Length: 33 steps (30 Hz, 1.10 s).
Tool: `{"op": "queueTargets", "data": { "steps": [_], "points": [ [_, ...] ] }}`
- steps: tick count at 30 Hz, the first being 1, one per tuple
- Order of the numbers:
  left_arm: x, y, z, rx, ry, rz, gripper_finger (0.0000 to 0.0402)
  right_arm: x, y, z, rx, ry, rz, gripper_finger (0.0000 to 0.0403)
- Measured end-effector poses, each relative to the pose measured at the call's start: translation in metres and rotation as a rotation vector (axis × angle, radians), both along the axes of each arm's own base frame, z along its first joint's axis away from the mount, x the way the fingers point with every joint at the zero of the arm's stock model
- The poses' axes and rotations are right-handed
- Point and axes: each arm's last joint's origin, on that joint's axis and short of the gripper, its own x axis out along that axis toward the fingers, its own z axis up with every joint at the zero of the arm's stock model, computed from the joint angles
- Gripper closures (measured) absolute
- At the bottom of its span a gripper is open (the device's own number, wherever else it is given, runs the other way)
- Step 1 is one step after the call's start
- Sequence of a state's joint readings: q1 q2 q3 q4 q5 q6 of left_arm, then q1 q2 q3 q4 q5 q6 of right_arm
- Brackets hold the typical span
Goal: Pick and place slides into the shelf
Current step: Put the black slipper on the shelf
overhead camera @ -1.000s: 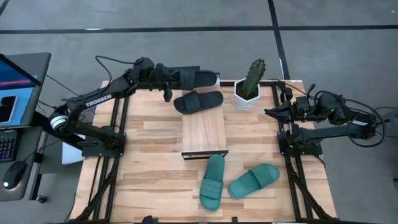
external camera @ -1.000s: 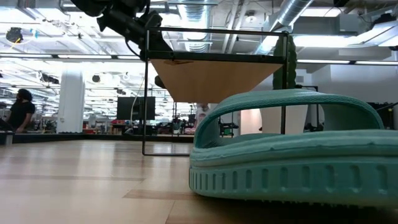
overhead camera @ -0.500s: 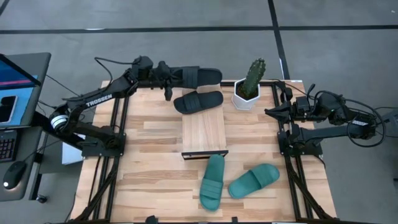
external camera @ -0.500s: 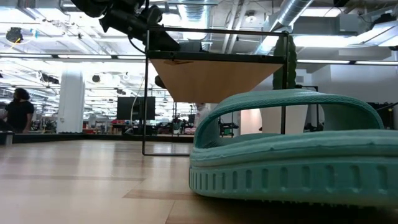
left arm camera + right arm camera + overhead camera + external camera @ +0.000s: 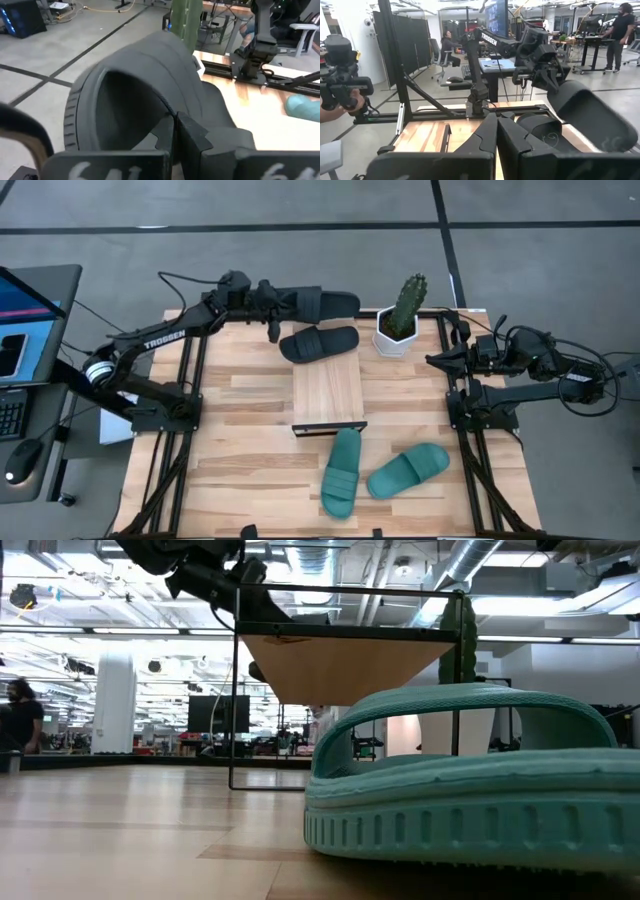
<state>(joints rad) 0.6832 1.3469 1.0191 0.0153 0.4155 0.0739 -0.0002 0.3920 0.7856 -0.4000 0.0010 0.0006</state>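
One black slide (image 5: 325, 303) hangs in the air past the table's far edge, with my left gripper (image 5: 277, 306) shut on it. The second black slide (image 5: 318, 342) lies sole down at the far end of the shelf (image 5: 327, 392). Two teal slides (image 5: 342, 470) (image 5: 407, 470) lie sole down on the table near the shelf's near end. The closer teal slide (image 5: 470, 780) fills the low view. My right gripper (image 5: 432, 360) stays shut and holds nothing at the table's right edge. My left gripper pinches the edge of the black slide's strap (image 5: 167, 107) between its two fingers. The fingers come nearly level from the table's left side. The slide is lifted clear (image 5: 590, 120) and sticks out beyond the fingers toward the right, footbed up.
A potted cactus (image 5: 402, 315) stands at the far right of the shelf, close to both black slides. Black frame rails run along the table's left and right sides. A desk with a laptop (image 5: 25, 310) is at the far left, and people are in the room behind.
My left gripper has drifted a little toward the table's right edge and tipped slightly downward. It stays shut on the black slide, which has moved with it and remains clear of the table.
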Motion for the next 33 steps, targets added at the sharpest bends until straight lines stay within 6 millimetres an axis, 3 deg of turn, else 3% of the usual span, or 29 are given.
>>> {"op": "queueTargets", "data": {
  "steps": [10, 33],
  "points": [
    [0.013, 0.009, -0.022, -0.024, 0.057, 0.001, 0.0401, 0.0, 0.0, 0.0, 0.0, 0.0, 0.0, 0.0403],
    [0.014, 0.007, -0.022, -0.053, 0.055, -0.005, 0.0387, 0.0, 0.0, 0.0, 0.0, 0.001, 0.0, 0.0403]
  ]
}}
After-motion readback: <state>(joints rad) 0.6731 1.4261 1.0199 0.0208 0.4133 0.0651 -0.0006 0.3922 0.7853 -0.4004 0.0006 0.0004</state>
